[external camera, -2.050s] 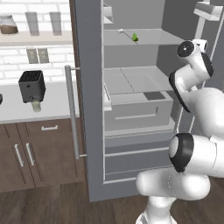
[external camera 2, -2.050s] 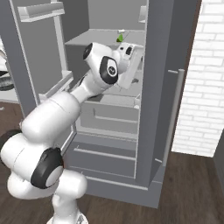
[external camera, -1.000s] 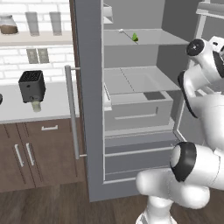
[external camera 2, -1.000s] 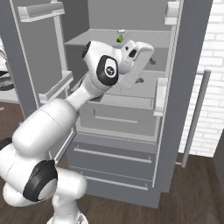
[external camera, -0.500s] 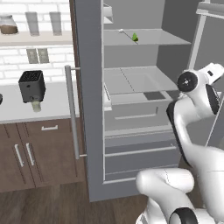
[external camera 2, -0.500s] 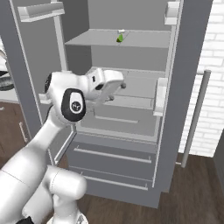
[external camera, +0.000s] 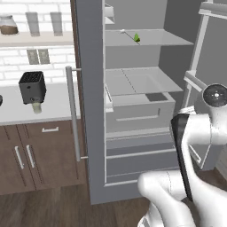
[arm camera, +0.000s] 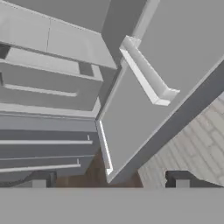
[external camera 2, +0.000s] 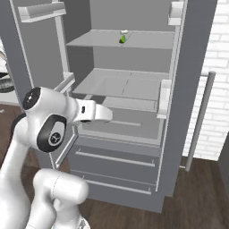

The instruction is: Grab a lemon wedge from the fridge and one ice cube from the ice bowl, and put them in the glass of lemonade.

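We find the lemon wedge [external camera: 137, 38] on the upper shelf [external camera: 150, 39] of the fridge [external camera: 91, 111], at about 12 o'clock in the left base view and again at 12 o'clock in the right base view [external camera 2: 122, 39], sitting untouched just beside a small pale thing we cannot identify. Both fridge doors stand wide open.

What has changed over the last two seconds is the arm: it was raised near the shelf level by the right-hand door, and it has since folded down and back, so the forearm now sits low in front of the drawers. The right-hand door also swung wider between the earliest picture and the one after it. In the hand view the gripper [arm camera: 109, 180] points down past the open door's lower corner toward the wooden floor, its two finger tips set far apart with nothing between them.

We judge that opening the fridge is done and the reach for the wedge has not begun; the arm must rise again to the top shelf.

We can read no brand, label or writing anywhere; the black toaster [external camera: 32, 87] on the counter at 9 o'clock is unmarked.
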